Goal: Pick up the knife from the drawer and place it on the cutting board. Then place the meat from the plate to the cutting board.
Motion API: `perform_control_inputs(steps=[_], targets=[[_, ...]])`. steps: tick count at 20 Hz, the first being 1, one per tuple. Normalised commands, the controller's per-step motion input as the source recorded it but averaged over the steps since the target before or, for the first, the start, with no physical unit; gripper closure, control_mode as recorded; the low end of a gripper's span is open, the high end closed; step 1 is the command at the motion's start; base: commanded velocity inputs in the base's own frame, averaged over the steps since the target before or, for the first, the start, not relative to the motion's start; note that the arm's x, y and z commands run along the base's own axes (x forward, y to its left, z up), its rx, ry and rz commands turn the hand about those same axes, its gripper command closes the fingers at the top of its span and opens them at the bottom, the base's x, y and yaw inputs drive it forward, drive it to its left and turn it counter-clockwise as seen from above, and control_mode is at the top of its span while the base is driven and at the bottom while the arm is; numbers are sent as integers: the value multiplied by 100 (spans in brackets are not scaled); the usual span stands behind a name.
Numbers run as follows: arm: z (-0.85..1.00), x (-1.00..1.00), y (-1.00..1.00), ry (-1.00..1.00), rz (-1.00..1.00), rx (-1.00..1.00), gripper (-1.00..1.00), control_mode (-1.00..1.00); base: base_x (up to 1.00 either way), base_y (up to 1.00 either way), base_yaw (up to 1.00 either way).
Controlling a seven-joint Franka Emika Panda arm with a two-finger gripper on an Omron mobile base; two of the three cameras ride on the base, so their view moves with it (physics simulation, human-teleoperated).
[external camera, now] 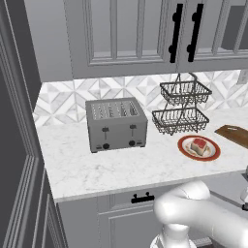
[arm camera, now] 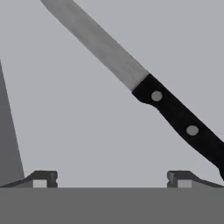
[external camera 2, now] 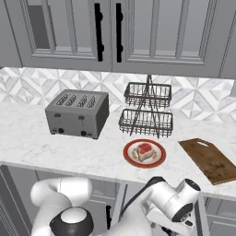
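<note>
With its two dark fingers (arm camera: pixel 112 179) spread wide and empty just above the plain grey drawer (arm camera: pixel 65 131) floor, the hand lines up on the slim grey-bladed, dark-handled knife (arm camera: pixel 144 85) lying there diagonally, ready to straddle it.

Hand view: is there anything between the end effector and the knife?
No. In the hand view, only bare grey drawer floor lies between the open end effector and the knife, which lies diagonally just beyond the fingertips.
</note>
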Motion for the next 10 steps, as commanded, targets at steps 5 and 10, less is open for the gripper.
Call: perform_control_inputs(steps=[5, 10], targets=[[-6, 15, -5, -2, 16, -1, -100, -100, 0, 0, 0], [-25, -1, -15, -9, 18, 0, -100, -100, 0, 0, 0]])
